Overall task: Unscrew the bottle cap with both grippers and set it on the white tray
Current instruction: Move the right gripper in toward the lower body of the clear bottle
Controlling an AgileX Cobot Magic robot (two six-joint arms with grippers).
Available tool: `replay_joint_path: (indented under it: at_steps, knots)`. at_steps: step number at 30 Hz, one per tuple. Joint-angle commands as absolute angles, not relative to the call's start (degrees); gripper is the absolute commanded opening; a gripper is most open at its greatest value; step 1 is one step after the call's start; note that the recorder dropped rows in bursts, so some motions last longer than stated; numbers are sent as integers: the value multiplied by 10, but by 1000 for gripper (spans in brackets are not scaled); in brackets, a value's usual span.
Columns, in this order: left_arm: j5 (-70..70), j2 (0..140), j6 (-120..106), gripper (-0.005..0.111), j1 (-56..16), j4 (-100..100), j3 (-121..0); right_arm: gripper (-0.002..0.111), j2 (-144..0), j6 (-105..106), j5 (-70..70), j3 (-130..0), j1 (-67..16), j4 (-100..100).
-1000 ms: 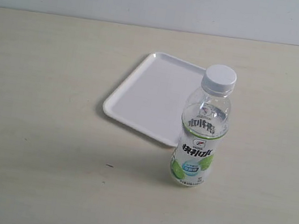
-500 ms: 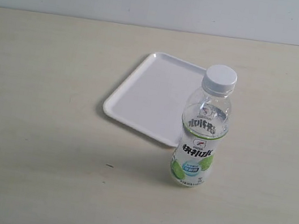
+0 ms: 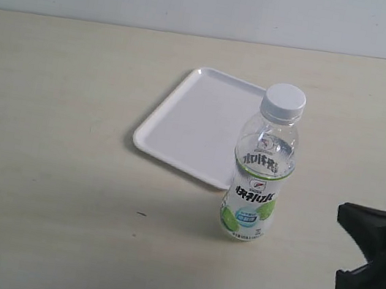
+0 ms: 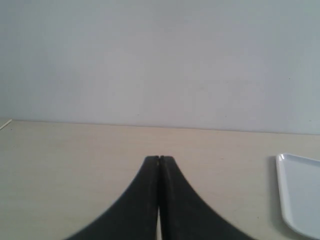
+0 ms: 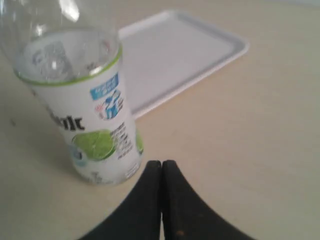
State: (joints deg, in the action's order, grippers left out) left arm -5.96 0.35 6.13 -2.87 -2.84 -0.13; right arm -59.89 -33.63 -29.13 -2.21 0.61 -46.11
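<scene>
1. Bottle cap (image 3: 285, 100) sits on the bottle (image 3: 259, 178), upright on the bench (image 3: 41, 164) at the white tray's (image 3: 181, 124) 5 o'clock.
2. Your left gripper (image 4: 159, 159) and right gripper (image 5: 161, 163) have fingers clenched empty; unscrewing and placing remain.

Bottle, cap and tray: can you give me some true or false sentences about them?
The cap is on the bottle. True.
The bottle lies on its side. False: it stands upright.
The bottle stands in the tray. False: it stands on the table, beside the tray.
The left pincer is shut. True.
The right pincer grips the bottle. False: it is apart from it.
</scene>
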Motion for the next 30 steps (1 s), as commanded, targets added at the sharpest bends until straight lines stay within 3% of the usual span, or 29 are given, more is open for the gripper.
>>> replay_joint_path:
  at_steps: [1, 9, 11, 15, 20, 30]
  knots:
    - [-59, 0, 62, 0, -28, -24, 0, 0, -699, -321, -375, -28, 10, -512]
    - [-59, 0, 62, 0, -28, -24, 0, 4, -803, -244, -513, -28, 10, -538]
    - [-59, 0, 62, 0, -28, -24, 0, 15, -823, -238, -520, -35, 10, -538]
    - [-59, 0, 62, 0, -28, -24, 0, 48, -861, -237, -527, -50, 10, -539]
    - [-59, 0, 62, 0, -28, -24, 0, 70, -904, -218, -572, -73, 10, -539]
    - [-59, 0, 62, 0, -28, -24, 0, 73, -957, -137, -588, -125, 10, -561]
